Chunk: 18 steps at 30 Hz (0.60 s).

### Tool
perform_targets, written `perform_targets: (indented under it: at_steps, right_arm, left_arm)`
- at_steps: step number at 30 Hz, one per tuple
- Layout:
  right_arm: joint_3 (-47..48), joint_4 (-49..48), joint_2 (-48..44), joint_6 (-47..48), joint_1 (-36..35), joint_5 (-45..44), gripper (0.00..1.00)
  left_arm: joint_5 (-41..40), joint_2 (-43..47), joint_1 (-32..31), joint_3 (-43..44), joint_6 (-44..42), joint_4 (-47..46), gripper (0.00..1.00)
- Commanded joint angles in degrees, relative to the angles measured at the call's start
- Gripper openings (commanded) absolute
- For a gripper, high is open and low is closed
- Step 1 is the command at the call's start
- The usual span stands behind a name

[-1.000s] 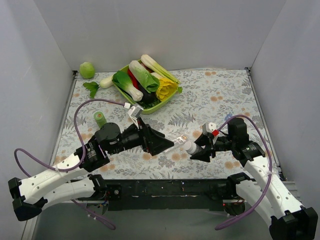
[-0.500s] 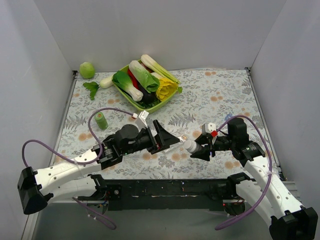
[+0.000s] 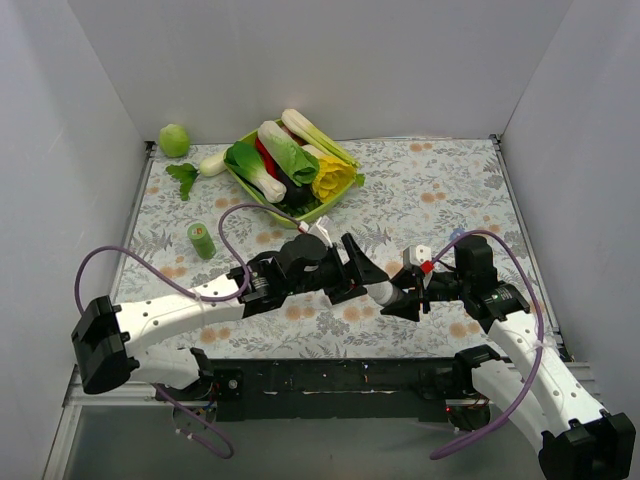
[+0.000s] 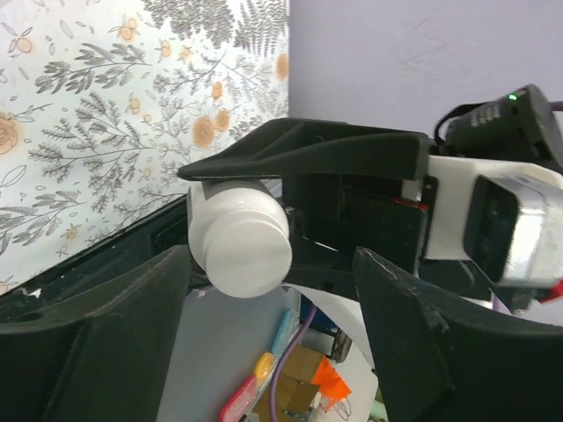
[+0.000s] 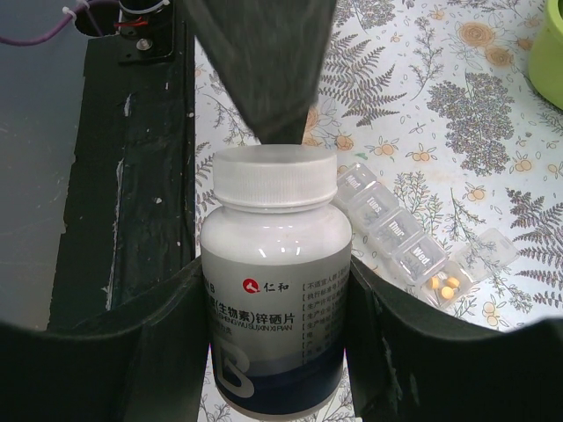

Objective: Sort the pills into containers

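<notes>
Clamping the bottle [image 5: 275, 272] mid-label: right gripper [image 5: 277, 369] is closed to the bottle's width, one finger on each side, holding it above the counter [image 5: 457, 123].

Handling, my read:
- Bottle is rigid, smooth white plastic, probably light. It could spin in the grip if the cap gets torqued, so the body needs a firm hold.
- Cap [image 4: 239, 239] is wide and short. Take it by the side wall, square on, not by the top edge.

Left gripper [image 4: 268, 264] is at the cap with jaws wide apart, straddling it and holding nothing. The cap sits closer to one finger. I can't tell if they touch.

Organiser [image 5: 393, 236] lies flat on the counter just behind the bottle. It's thin clear plastic, so it's light and likely to skate if nudged. The end lid is flipped open and a few yellow pills [image 5: 442, 287] sit in that cell. They're tiny and will roll.

Hard to see:
- Bottle is opaque, so fill level is unknown, and its base is cut off.
- Bottle hides one end of the organiser, so the cell count is unclear.
- From the top view the organiser is masked by the left gripper.
- Only a corner of the tray [image 5: 556, 40] shows beyond.
</notes>
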State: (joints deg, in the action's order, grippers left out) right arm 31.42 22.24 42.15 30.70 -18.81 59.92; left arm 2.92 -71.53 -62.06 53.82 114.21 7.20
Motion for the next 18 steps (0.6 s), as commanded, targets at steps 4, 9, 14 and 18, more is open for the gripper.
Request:
perform_targets:
  at_steps: [4, 9, 14, 18]
  right_arm:
    - [0.84, -1.15, -0.05, 0.59, -0.09, 0.55, 0.02]
    - [0.75, -1.15, -0.05, 0.50, -0.09, 0.46, 0.02]
    - [0.66, -1.23, -0.05, 0.07, -0.09, 0.63, 0.02]
    - [0.75, -2.20, 0.47, -1.34, 0.00, 2.21, 0.02]
  left_arm:
    - [-1.78, -3.62, -1.04, 5.14, -2.76, 7.74, 0.60]
    - [-0.64, -5.72, -1.04, 6.82, -5.84, 9.06, 0.45]
    - [2.09, -6.17, -1.04, 7.00, -13.46, 8.89, 0.14]
    - [7.96, -5.47, -1.04, 5.07, -24.37, 5.11, 0.00]
